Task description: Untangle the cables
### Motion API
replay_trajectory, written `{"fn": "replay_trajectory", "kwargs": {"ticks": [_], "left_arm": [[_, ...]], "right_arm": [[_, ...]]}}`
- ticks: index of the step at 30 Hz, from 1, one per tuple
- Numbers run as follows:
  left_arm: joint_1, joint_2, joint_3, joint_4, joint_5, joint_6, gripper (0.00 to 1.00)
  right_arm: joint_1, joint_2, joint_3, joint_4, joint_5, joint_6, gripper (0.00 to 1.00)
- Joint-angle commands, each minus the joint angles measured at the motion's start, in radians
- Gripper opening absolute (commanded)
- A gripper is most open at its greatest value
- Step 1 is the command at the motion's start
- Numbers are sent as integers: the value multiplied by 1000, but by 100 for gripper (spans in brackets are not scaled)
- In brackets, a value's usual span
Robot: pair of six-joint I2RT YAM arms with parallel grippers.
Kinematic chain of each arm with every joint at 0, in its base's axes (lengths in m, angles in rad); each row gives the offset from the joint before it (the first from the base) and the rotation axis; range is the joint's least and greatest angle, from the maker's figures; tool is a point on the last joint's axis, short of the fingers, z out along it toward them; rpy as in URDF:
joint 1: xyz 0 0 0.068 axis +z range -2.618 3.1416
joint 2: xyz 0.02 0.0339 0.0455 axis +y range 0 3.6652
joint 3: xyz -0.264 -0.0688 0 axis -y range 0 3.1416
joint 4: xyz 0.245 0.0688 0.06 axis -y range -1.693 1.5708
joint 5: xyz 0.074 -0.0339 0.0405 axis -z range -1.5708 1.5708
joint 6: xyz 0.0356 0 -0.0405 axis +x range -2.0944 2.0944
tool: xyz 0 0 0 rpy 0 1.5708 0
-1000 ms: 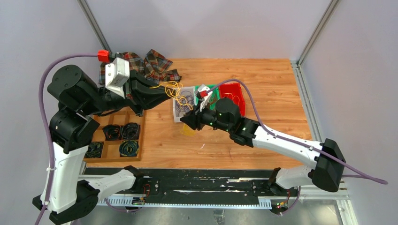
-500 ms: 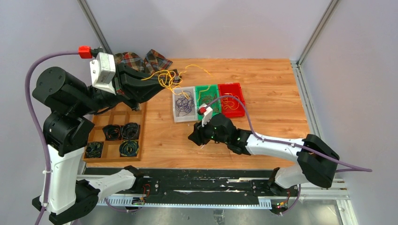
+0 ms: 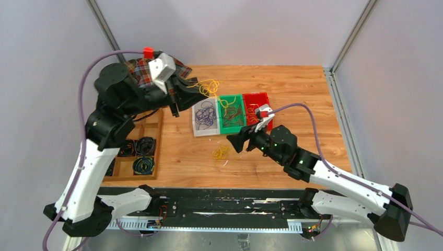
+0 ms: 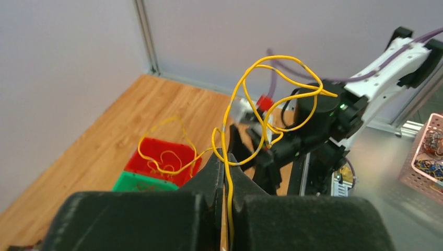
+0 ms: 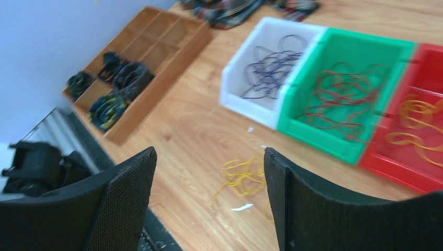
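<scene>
My left gripper [image 4: 225, 157] is shut on a yellow cable [image 4: 257, 107], pinched between the two fingertips. The strand loops above them and trails down toward the red bin [image 4: 149, 144]. From above, the left gripper [image 3: 201, 94] hangs over the bins with the yellow loops [image 3: 210, 86] at its tip. My right gripper [image 5: 209, 154] stands open and holds nothing, well above the table, to the right of a small yellow cable tangle [image 5: 241, 175] lying on it. The top view shows the tangle [image 3: 220, 152] just left of the right gripper [image 3: 236, 142].
A white bin [image 3: 197, 130] holds purple wires, a green bin [image 3: 234, 128] red-brown ones and a red bin [image 3: 268, 112] yellow ones. A wooden tray [image 3: 158, 137] with dark coiled cords sits at the left. A plaid cloth [image 3: 138, 69] lies at the back left.
My right gripper has opened, and a yellow tangle now lies on the table by it. The left arm has swung right with its yellow cable, over the bins.
</scene>
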Motion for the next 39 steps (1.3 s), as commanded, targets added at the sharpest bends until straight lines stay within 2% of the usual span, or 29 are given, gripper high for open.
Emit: {"fn": "replay_trajectory", "kwargs": {"ticks": [1, 5, 10, 16, 22, 30, 34, 39], "left_arm": [[-13, 86, -45, 10, -26, -9, 1], [-53, 205, -35, 10, -37, 13, 1], [-113, 381, 60, 5, -39, 52, 1], [-140, 584, 175, 20, -45, 51, 1], [-141, 763, 231, 32, -81, 103, 1], [-141, 1001, 388, 10, -77, 126, 1], [-142, 1077, 393, 3, -168, 176, 1], [-156, 1128, 382, 7, -438, 289, 1]], "right_arm": [[-54, -98, 22, -245, 268, -21, 75], [-124, -199, -12, -381, 433, 35, 73], [-224, -302, -88, -463, 479, 115, 72], [-318, -345, -88, -555, 540, 174, 72], [-390, -328, -32, -572, 518, 181, 72], [-471, -252, 34, -550, 469, 171, 72], [-520, -210, 42, -508, 405, 172, 72], [-560, -140, 76, -466, 308, 160, 72]]}}
